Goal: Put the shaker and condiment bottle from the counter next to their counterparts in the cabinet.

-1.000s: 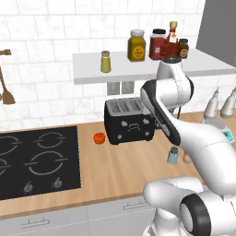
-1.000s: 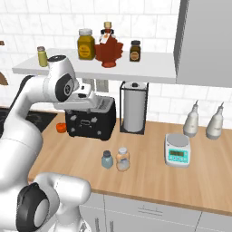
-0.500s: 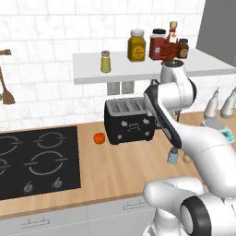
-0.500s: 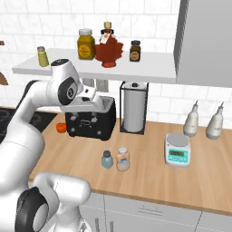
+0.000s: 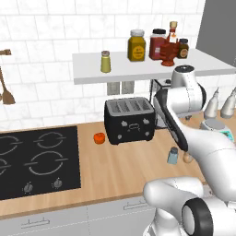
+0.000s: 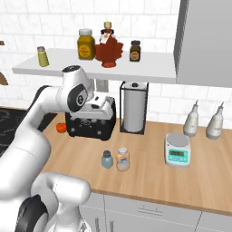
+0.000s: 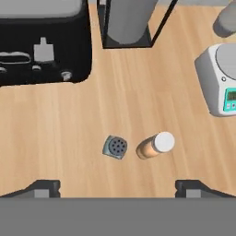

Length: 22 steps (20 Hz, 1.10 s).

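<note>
Gripper [image 7: 118, 186] hangs high over the counter [image 7: 138, 106], looking straight down, fingertips [image 7: 42, 188] spread wide at the lower corners of the hand view and holding nothing; judged as a hover to line up on the first pick. Shaker [image 7: 115, 147] sits just below frame centre there, upright, its round grey perforated cap facing the camera, pale blue translucent body partly showing around the cap from this angle. Condiment bottle [image 7: 155, 144] stands just beside it to the right, close but apparently not touching, rounded tan-peach body, smooth pale top. Both land between the fingertips, shaker nearer the middle, so it is probably the first target. In the right base view the pair stands at lower centre on light matte wood grain, in front of the glossy black toaster [image 6: 89, 122]. Cabinet [image 5: 138, 71] is a flat white board in the upper middle of the left base view, carrying the counterparts: yellow-green shaker [image 5: 105, 61] at its left, red bottle [image 5: 168, 50] toward its right among jars.
</note>
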Tool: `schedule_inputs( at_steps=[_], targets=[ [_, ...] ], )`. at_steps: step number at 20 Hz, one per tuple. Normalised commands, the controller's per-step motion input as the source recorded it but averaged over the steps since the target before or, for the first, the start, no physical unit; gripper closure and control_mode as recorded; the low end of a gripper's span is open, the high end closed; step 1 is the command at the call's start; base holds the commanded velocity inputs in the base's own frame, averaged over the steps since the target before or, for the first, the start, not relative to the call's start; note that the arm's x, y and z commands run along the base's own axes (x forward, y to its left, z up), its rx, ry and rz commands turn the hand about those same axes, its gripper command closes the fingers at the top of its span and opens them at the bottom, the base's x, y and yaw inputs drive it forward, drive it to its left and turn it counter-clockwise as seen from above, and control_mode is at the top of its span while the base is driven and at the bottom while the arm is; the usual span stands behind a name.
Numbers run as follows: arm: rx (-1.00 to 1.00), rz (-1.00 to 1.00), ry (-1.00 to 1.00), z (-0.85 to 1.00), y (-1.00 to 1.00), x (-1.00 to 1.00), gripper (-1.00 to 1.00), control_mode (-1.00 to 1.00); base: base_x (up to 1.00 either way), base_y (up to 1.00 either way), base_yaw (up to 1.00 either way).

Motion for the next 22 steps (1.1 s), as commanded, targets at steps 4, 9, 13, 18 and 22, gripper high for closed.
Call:
schedule_inputs(
  at_steps=[4,9,13,18,22],
  targets=[
    [0.04,-0.19,0.00,-0.64,-0.67,-0.57,-1.00,-1.00,0.00,0.00,0.00],
    [0.06,-0.13,-0.01,-0.27,-0.21,-0.42,-1.00,-1.00,0.00,0.00,0.00],
    [0.05,-0.13,-0.04,-0.27,-0.05,-0.05,-1.00,-1.00,0.00,0.00,0.00],
    [0.07,-0.14,-0.07,-0.25,-0.25,0.22,-1.00,-1.00,0.00,0.00,0.00],
    [0.05,-0.11,-0.11,-0.13,-0.03,0.09,-1.00,-1.00,0.00,0.00,0.00]
  ],
)
